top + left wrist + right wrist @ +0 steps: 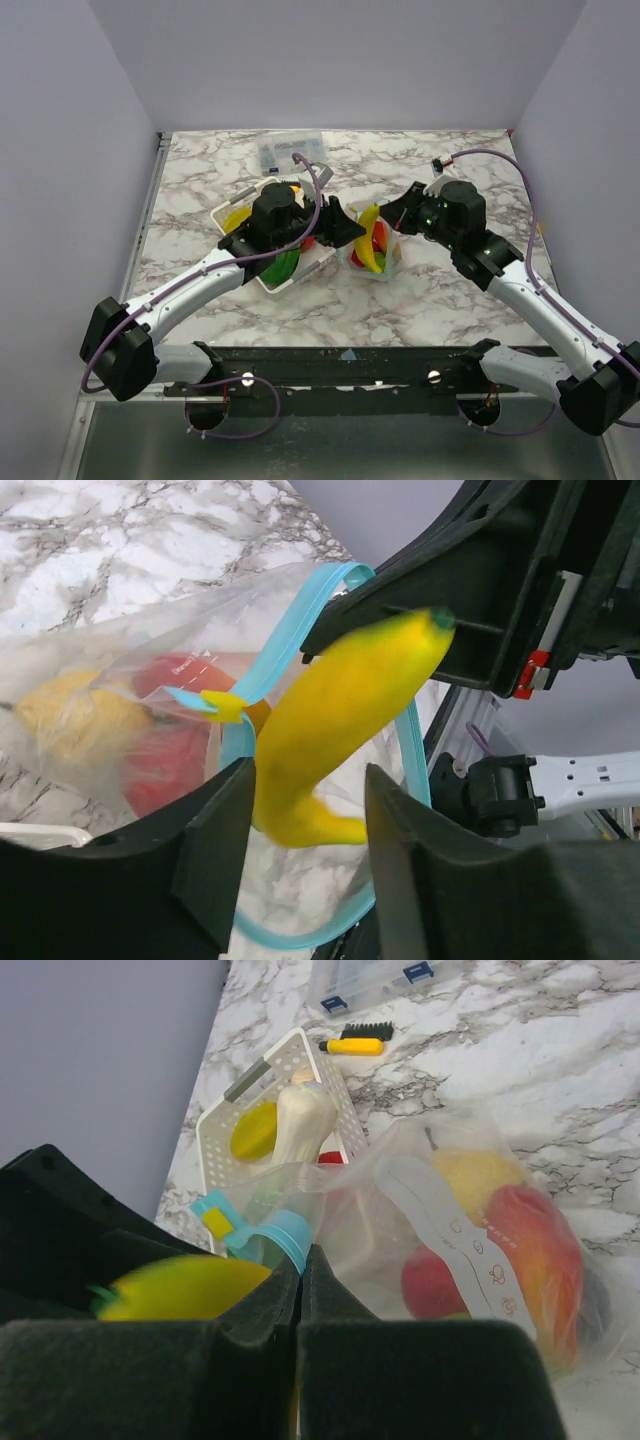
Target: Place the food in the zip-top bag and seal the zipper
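Top view of two black-and-white robot arms meeting over a zip-top bag [386, 262] that lies just right of centre on a marble table [440, 295]. The left gripper [338, 226] comes in from the bag's 9 o'clock, its fingers [215, 850] clamped on the middle of a yellow banana [340, 710]. The banana's green tip points up and away over the bag's mouth. The right gripper [402, 215] sits at the bag's 1 o'clock, jaws pressed together on the mouth edge, pinching clear film and the blue zipper [295, 620]. The zipper curves open in a loop round the banana, w/ little room between the fruit and the black body of the right gripper. Inside the bag are a lemon [478, 1175], a red piece [430, 1278] and a red-orange piece [530, 1245]. A white tray [290, 283] is close by at the bag's 9 o'clock, under the left wrist, holding a green piece [283, 265] and a yellow piece [255, 1130]. A clear box [290, 150] lies at 11 o'clock near the far table edge. Bare marble runs from the bag's 3 o'clock round to 6 o'clock. Plain pale walls [330, 60] close in the left, far and right sides.
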Available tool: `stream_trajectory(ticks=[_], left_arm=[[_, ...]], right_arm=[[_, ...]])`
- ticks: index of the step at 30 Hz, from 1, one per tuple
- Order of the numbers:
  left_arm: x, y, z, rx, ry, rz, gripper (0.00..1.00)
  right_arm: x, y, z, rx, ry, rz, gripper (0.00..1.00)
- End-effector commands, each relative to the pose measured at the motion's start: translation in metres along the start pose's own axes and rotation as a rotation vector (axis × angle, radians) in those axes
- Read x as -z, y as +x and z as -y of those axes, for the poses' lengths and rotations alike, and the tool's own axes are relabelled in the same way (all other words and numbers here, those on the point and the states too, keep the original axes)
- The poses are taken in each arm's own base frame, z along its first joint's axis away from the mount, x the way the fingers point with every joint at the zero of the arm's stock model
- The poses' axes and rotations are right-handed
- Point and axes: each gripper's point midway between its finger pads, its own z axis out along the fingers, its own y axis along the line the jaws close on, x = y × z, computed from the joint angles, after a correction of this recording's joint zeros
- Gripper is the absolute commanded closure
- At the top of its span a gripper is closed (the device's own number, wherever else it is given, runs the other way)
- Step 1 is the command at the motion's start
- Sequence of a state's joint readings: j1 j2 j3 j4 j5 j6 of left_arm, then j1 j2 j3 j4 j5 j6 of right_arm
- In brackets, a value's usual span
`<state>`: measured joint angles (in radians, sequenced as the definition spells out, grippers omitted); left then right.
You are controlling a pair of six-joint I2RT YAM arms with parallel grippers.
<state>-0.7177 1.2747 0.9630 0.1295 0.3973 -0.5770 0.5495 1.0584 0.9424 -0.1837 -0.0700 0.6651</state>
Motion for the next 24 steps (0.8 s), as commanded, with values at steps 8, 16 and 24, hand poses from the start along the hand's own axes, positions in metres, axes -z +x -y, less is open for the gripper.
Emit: stream_trajectory(ticks=[8, 16, 24], left_arm=[[0.013, -0.001, -0.019, -0.006, -0.125, -0.004, 0.34], [0.04, 0.002, -0.039, 0.061, -0.247, -0.025, 0.36], [0.017, 0.04, -0.027, 0.192, -0.075, -0.204, 0.37]], right_arm=[[0.001, -0.021, -0.005, -0.03, 0.003, 0.087, 1.0], [-0.002, -0.019, 0.001, -0.01, 0.031, 0.071, 0.99], [0.004, -0.024, -0.003, 0.009, 0.017, 0.088, 0.99]])
